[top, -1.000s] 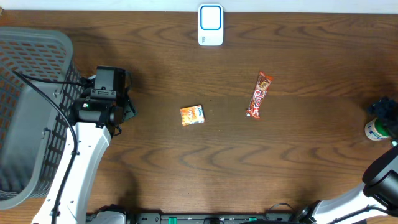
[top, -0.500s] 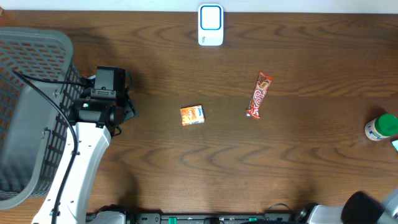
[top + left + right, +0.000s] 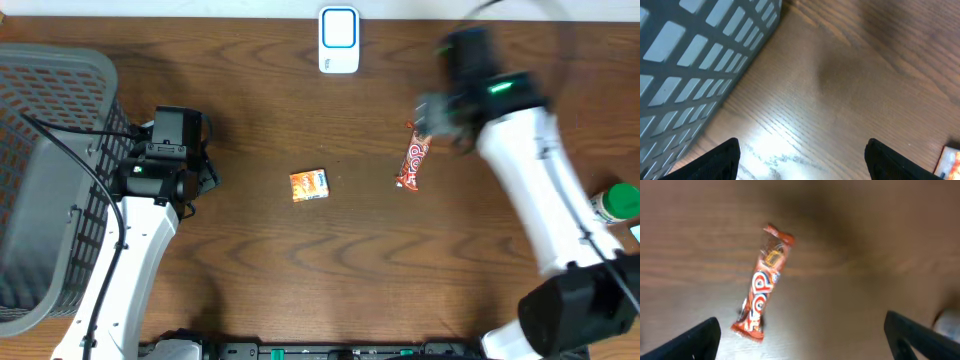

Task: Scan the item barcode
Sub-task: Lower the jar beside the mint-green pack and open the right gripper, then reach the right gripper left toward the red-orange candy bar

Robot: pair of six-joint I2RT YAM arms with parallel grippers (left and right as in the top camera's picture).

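overhead: right arm (image 3: 520, 175) and right pincer (image 3: 432, 112) motion-smeared, pincer hiding top end of snack bar (image 3: 411, 167) | left wrist: orange box (image 3: 951, 161) cut by frame at 4 o'clock | right wrist: snack bar print too soft to read | overhead, 3 o'clock: bottle (image 3: 612, 203) label too small

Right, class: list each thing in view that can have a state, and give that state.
Red snack bar in wrapper: lying flat, ungripped.
Small orange cardboard box: lying flat, ungripped.
White bottle with green cap: cap on.
Left gripper: open, empty.
Right gripper: open, empty, above the snack bar.
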